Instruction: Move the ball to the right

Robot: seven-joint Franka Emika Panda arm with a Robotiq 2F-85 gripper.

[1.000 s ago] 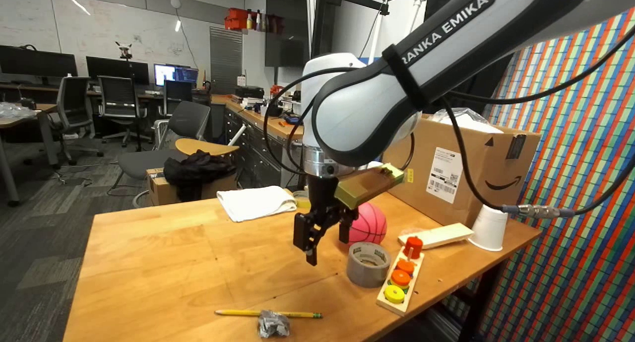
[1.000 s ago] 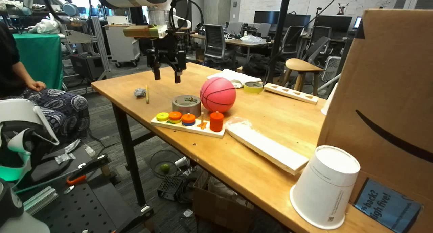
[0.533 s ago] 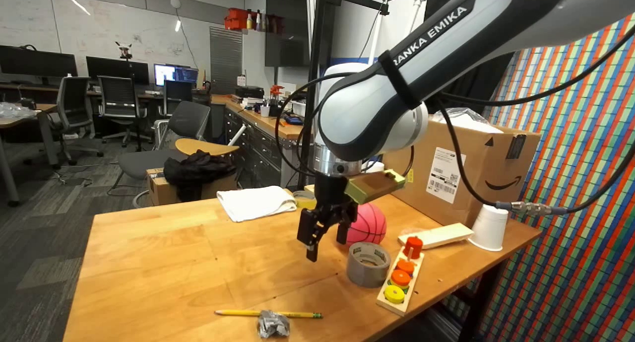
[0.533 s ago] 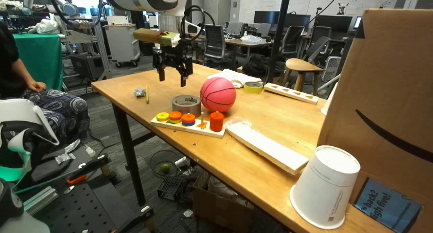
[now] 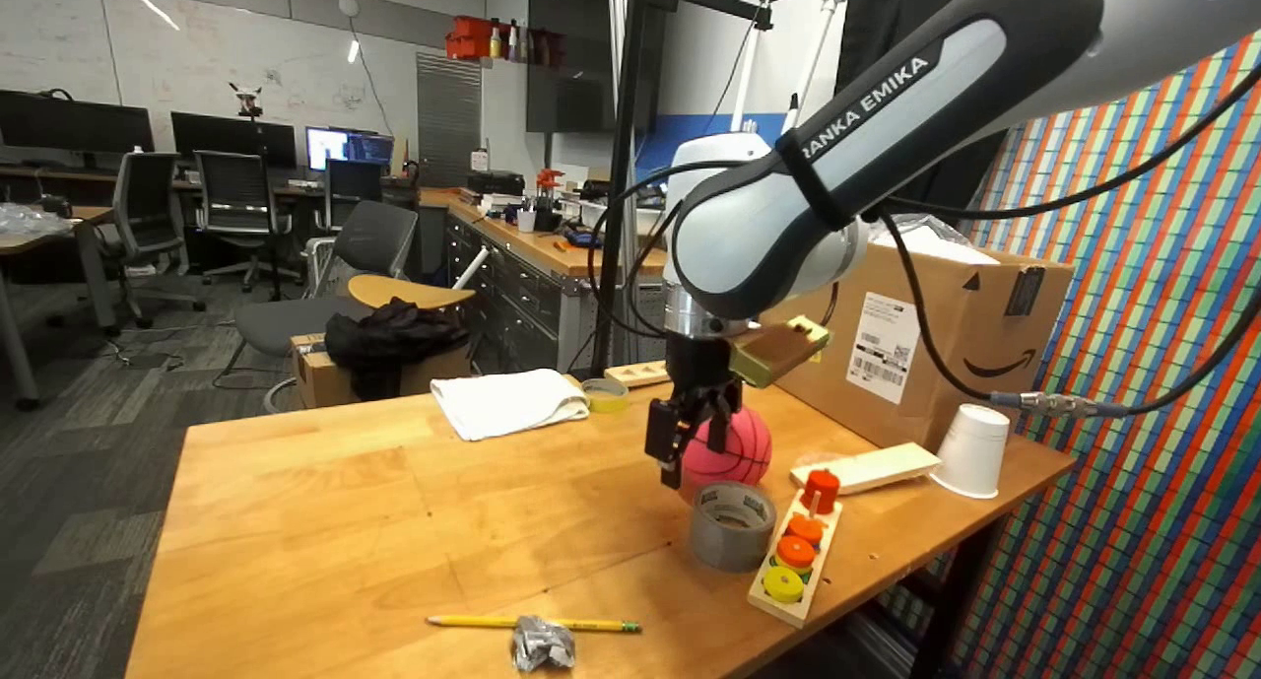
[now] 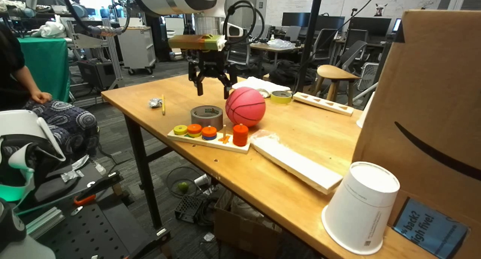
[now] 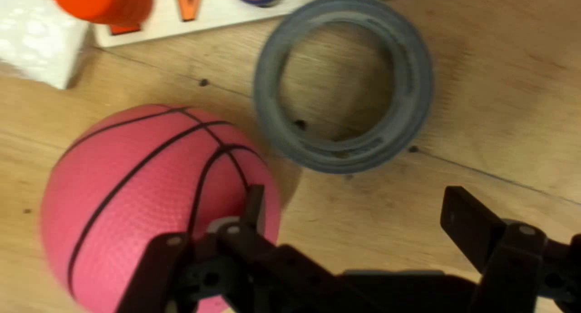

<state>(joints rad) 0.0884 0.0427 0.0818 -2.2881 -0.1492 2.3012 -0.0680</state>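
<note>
A pink ball with black lines stands on the wooden table in both exterior views point(image 5: 747, 452) point(image 6: 246, 108). In the wrist view the ball point(image 7: 145, 186) fills the lower left. My gripper shows in both exterior views point(image 5: 695, 460) point(image 6: 213, 95). It is open, with nothing between its fingers. In an exterior view one fingertip is right at the ball's upper side. In the wrist view the gripper's point(image 7: 356, 201) left finger overlaps the ball's right edge, and the other finger is over bare table. The finger appears to touch the ball from outside.
A grey tape roll point(image 6: 206, 119) stands beside the ball. A peg board with coloured discs point(image 6: 210, 143) and a white plank point(image 6: 297, 161) lie near the table edge. A white cup point(image 6: 360, 210), cardboard box point(image 5: 916, 334), towel point(image 5: 512, 403), yellow tape point(image 5: 606, 395) and pencil point(image 5: 473, 621) are around.
My gripper has moved toward the ball, staying open. The ball has shifted slightly in the same direction in an exterior view since half a second ago. The tape roll and peg board have not moved.
</note>
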